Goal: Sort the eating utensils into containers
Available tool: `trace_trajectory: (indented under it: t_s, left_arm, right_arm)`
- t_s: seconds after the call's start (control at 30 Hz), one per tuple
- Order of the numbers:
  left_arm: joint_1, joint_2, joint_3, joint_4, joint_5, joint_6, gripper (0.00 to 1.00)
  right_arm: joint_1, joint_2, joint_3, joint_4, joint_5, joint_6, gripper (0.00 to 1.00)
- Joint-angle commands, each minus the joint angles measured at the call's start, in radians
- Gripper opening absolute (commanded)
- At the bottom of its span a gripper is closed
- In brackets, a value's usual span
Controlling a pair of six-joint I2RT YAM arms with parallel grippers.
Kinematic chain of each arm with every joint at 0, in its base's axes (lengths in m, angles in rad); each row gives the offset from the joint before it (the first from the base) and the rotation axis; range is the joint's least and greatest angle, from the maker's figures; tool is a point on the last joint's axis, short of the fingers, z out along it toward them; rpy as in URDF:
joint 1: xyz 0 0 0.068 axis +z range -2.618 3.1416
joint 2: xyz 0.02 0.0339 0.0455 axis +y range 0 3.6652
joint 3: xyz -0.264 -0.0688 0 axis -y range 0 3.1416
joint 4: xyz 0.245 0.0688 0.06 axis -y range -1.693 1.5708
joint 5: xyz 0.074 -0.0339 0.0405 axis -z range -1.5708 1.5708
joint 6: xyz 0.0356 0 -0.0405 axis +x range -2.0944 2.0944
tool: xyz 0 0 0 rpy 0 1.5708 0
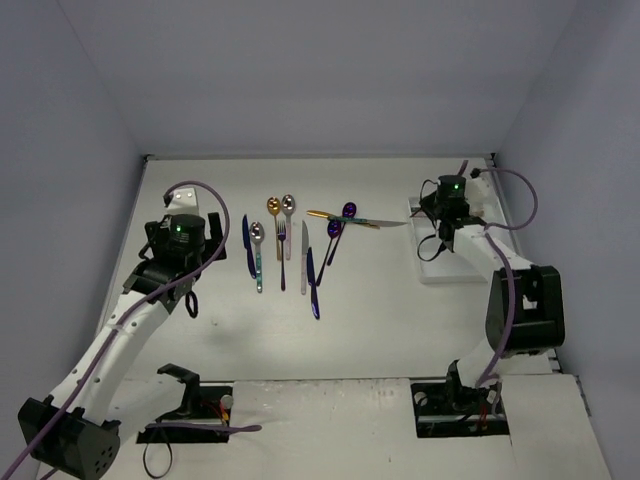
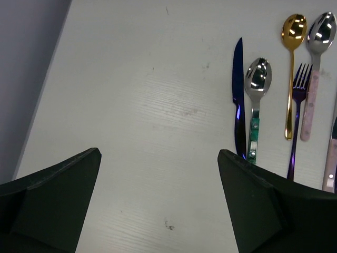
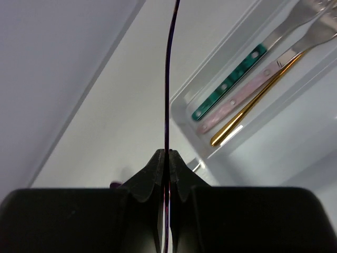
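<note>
From the top external camera, the loose eating utensils lie in a cluster on the white table, a little left of centre. A dark blue knife marks the cluster's 9 o'clock edge, followed by a teal-handled spoon, a gold spoon, a purple fork and a pink-handled spoon. More pieces cross one another toward 2 o'clock. The white tray sits at 3 o'clock from the cluster, almost touching it, under the wrist of the right arm. The left arm ends just at 9 o'clock of the blue knife (both sets of fingertips are hidden from this camera). In the left wrist view, the left gripper is spread wide, its two dark fingers at 7 and 5 o'clock with bare tabletop between them. The blue knife, teal-handled spoon, purple fork, gold spoon and pink-handled spoon lie side by side at 2 o'clock, heads pointing to 12. In the right wrist view, the right gripper is pressed together on a dark purple utensil. It is seen edge-on as a thin line rising to 12 o'clock, so its kind cannot be told. The tray lies at 2 o'clock of the fingertips. One compartment holds a teal handle, a pink handle and a gold handle close together, running out of frame toward 1 o'clock.
</note>
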Motion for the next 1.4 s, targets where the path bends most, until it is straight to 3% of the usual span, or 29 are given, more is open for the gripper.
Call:
trace_trajectory:
  t_s: [0.0,0.27,0.53,0.67,0.77,0.87,1.1,1.17,1.3,1.37]
  left_arm:
    - [0.026,-0.011,0.009,0.054,0.061,0.053,0.92]
    - [0.044,-0.020,0.003,0.036,0.076,0.041,0.92]
    - [0.050,-0.012,0.008,0.033,0.104,0.034,0.92]
    - [0.055,-0.008,0.006,0.033,0.108,0.033,0.92]
    - [0.055,0.000,0.009,0.033,0.118,0.029,0.92]
    - [0.058,0.008,0.009,0.036,0.126,0.026,0.92]
    - [0.059,0.007,0.002,0.035,0.123,0.024,0.92]
    - [0.059,0.007,0.001,0.037,0.123,0.024,0.92]
    - [0.061,0.017,0.007,0.036,0.132,0.024,0.92]
    - [0.061,0.017,0.007,0.037,0.138,0.025,0.92]
  right_arm:
    - [-0.061,0.113,0.106,0.050,0.086,0.176,0.00]
    - [-0.092,0.294,0.215,0.049,0.150,0.306,0.04]
    - [-0.100,0.367,0.274,0.049,0.164,0.334,0.24]
    - [-0.099,0.350,0.268,0.046,0.127,0.318,0.30]
    - [-0.100,0.324,0.239,0.047,0.140,0.311,0.23]
    - [-0.107,0.323,0.226,0.047,0.122,0.305,0.02]
    - [-0.109,0.300,0.209,0.046,0.110,0.214,0.00]
    - [-0.108,0.271,0.243,0.045,0.111,0.094,0.04]
    - [-0.108,0.306,0.381,0.020,0.013,-0.158,0.33]
    - [-0.110,0.329,0.427,0.006,-0.024,-0.233,0.37]
